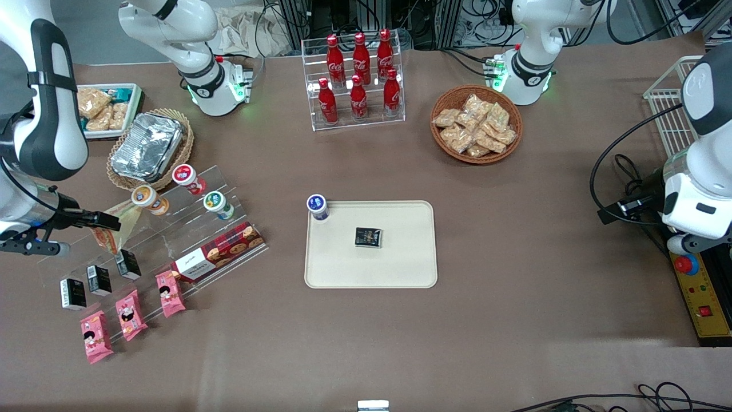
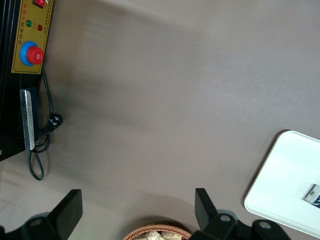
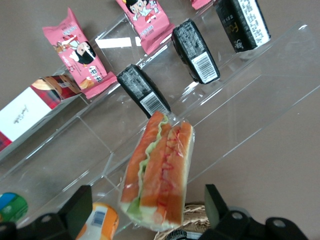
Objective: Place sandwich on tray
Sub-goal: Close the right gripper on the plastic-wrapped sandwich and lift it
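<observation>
The sandwich (image 1: 116,236), a wrapped wedge with orange and green filling, lies on the upper step of a clear acrylic stand toward the working arm's end of the table. In the right wrist view the sandwich (image 3: 159,175) lies between my two fingers, which stand wide apart on either side of it without touching it. My right gripper (image 1: 91,236) is open well above the sandwich; it also shows in the right wrist view (image 3: 146,196). The cream tray (image 1: 400,269) lies in the table's middle, well apart from the sandwich, and also shows in the left wrist view (image 2: 280,192).
A small black packet (image 1: 368,237) lies on the tray and a blue-lidded cup (image 1: 317,206) stands at its corner. The stand also holds small cups (image 1: 150,199), black packets (image 3: 145,90), pink snack bars (image 3: 80,52) and a cookie box (image 1: 220,250). A foil container (image 1: 147,146) sits in a basket nearby.
</observation>
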{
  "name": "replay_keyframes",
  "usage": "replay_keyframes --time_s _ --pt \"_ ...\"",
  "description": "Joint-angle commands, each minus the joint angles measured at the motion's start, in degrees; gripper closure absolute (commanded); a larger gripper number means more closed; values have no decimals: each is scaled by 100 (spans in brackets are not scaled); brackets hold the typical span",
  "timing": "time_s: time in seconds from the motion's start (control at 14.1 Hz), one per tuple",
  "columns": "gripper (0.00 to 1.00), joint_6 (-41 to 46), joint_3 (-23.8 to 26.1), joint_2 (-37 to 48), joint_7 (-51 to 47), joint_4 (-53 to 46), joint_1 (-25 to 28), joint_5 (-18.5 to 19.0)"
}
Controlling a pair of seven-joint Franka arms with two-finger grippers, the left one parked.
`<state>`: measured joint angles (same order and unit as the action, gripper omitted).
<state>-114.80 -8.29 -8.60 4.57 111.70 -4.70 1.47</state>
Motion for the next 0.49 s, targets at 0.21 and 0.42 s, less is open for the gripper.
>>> replay_keyframes --time_s 0.21,0.42 --pt "31 -209 -6 -204 34 27 -22 239" --pt "49 71 -6 -169 123 -43 -5 248"
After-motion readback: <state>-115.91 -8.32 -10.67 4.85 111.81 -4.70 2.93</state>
